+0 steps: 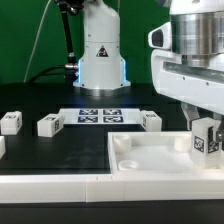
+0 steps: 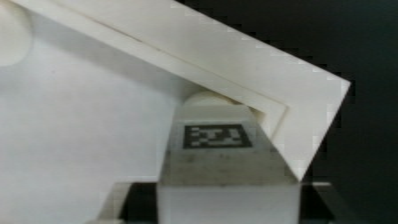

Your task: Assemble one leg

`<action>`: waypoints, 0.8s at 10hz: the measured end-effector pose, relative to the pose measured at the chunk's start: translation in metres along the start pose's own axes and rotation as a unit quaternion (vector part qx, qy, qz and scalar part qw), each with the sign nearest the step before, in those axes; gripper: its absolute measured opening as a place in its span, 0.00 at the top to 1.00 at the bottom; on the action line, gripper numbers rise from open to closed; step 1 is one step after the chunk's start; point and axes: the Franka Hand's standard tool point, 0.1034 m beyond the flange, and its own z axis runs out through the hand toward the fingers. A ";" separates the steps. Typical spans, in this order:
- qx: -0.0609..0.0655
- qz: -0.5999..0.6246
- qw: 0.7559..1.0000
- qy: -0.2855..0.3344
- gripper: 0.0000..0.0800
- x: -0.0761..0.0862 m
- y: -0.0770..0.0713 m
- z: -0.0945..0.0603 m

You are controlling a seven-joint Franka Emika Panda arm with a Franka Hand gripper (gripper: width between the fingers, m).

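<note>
My gripper (image 1: 203, 128) is shut on a leg (image 1: 206, 140), a small white block with a black-and-white marker on its face. It holds the leg upright over the near right corner of the large white square plate (image 1: 150, 160). In the wrist view the leg (image 2: 219, 150) fills the gap between my dark fingers (image 2: 143, 203), and its far end sits at the plate's corner (image 2: 267, 80). I cannot tell whether the leg touches the plate. Four more legs lie on the black table, three on the exterior view's left (image 1: 10, 122) (image 1: 50, 125) and one behind the plate (image 1: 152, 120).
The marker board (image 1: 98, 115) lies flat at the back middle, before the arm's white base (image 1: 100, 55). A white raised edge (image 1: 50, 185) runs along the table's front. A round socket (image 1: 125, 143) shows in the plate's far left corner.
</note>
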 end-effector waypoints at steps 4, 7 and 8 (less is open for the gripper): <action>0.000 0.220 0.975 -0.005 0.64 -0.001 0.000 0.001; 0.003 0.261 0.965 -0.017 0.64 -0.001 0.000 0.001; -0.002 0.227 0.974 -0.019 0.64 -0.001 0.000 0.001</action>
